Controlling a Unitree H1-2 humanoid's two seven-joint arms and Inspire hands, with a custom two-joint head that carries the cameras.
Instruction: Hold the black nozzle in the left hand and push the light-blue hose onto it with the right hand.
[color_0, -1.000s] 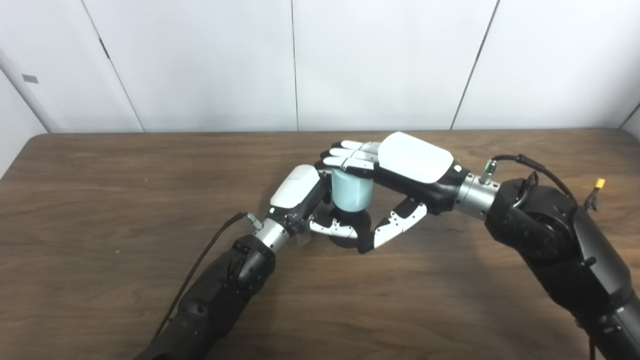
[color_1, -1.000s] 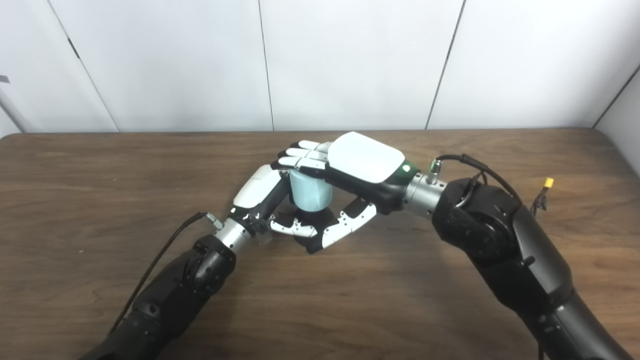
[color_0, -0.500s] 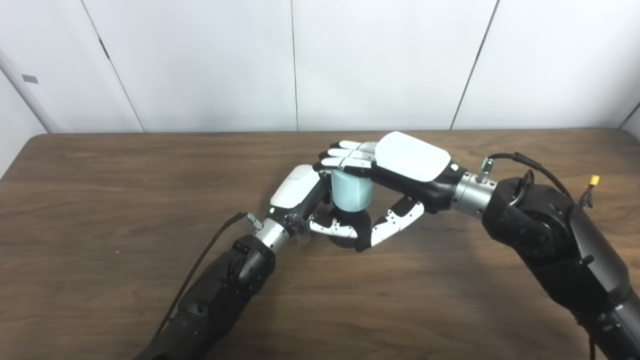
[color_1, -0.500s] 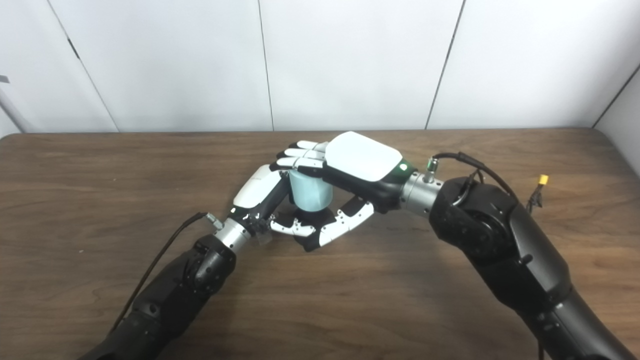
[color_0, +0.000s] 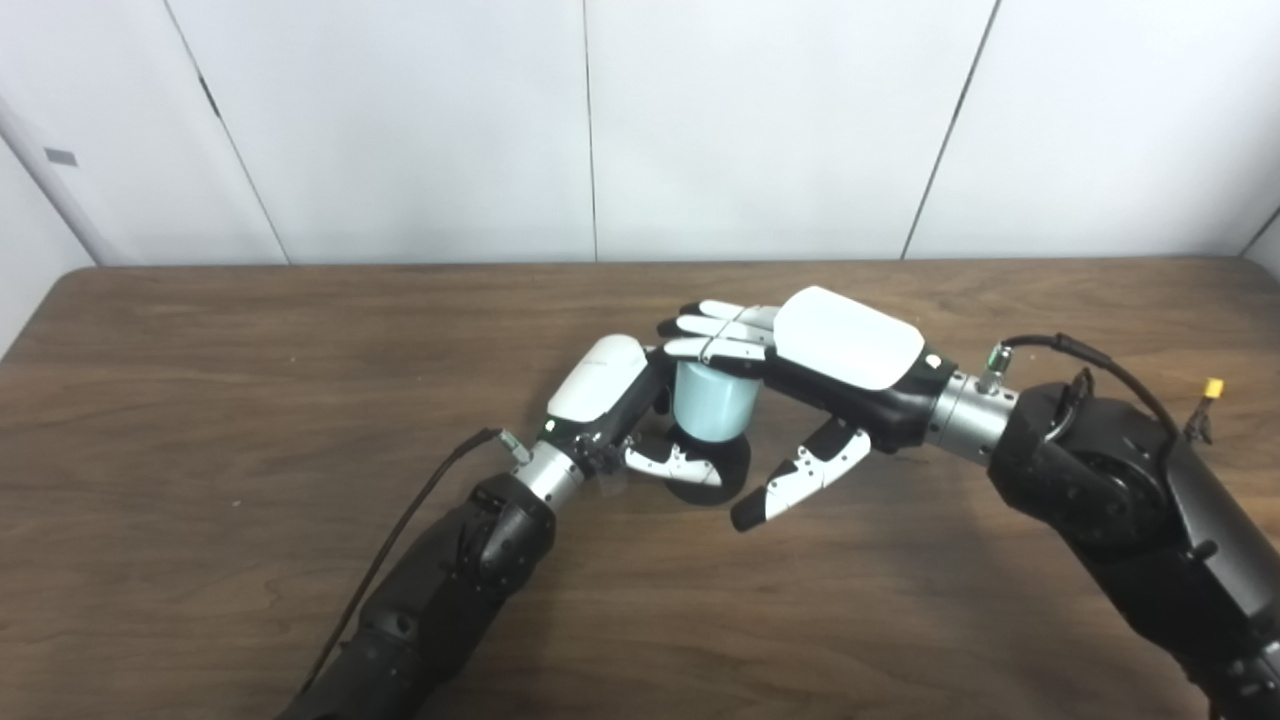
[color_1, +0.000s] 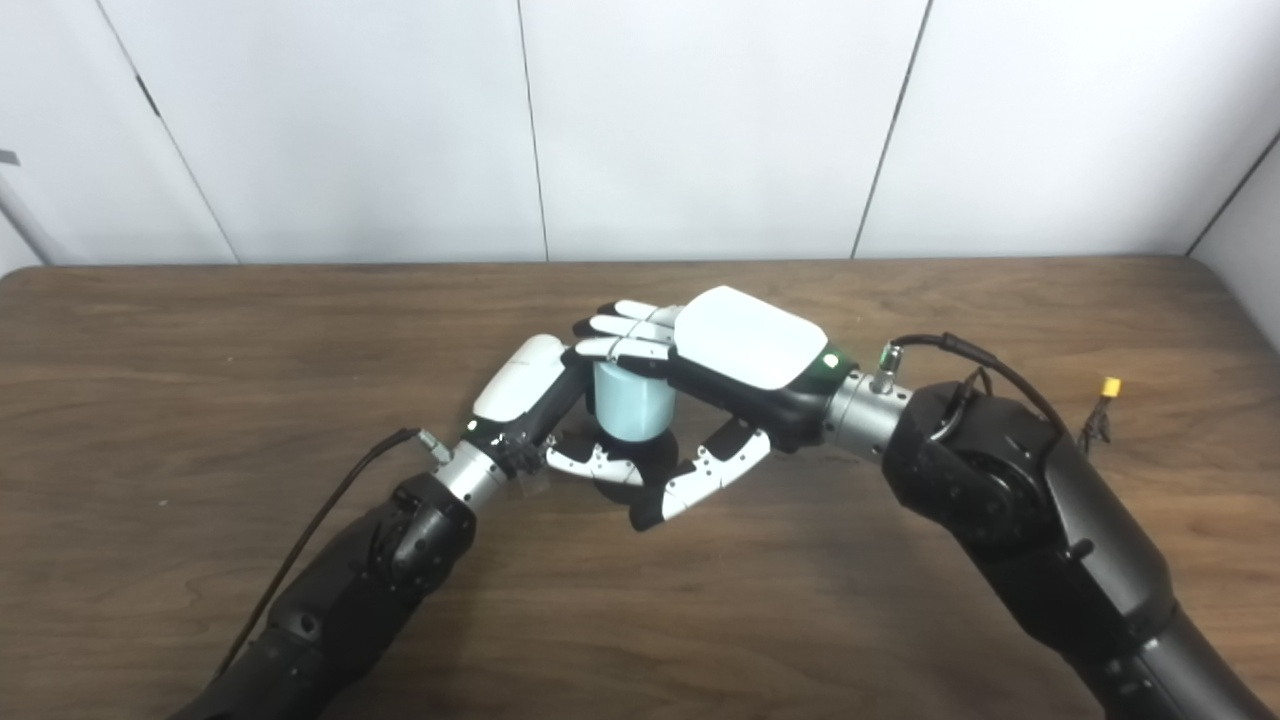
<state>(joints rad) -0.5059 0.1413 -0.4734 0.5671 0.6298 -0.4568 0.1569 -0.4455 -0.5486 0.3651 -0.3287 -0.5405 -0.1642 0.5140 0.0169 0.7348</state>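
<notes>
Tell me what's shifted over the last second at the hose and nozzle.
The right hand has dropped and slid toward the right, fingers flat on top of the light-blue hose, which now sits lower on the black nozzle. The right thumb has swung clear of the nozzle. The left hand still grips the nozzle at the same spot on the table.

Nozzle (color_0: 712, 478): mostly hidden; only a dark base shows under the hose (color_0: 711, 401) and behind the left hand's (color_0: 610, 400) thumb.
Hose top: covered by the right hand's (color_0: 835, 345) fingers (color_0: 718, 335).
Left hand fingers: hidden behind the hose.
Hose-nozzle joint: cannot tell how far seated.
Both arms: cut off at the near edge.
</notes>
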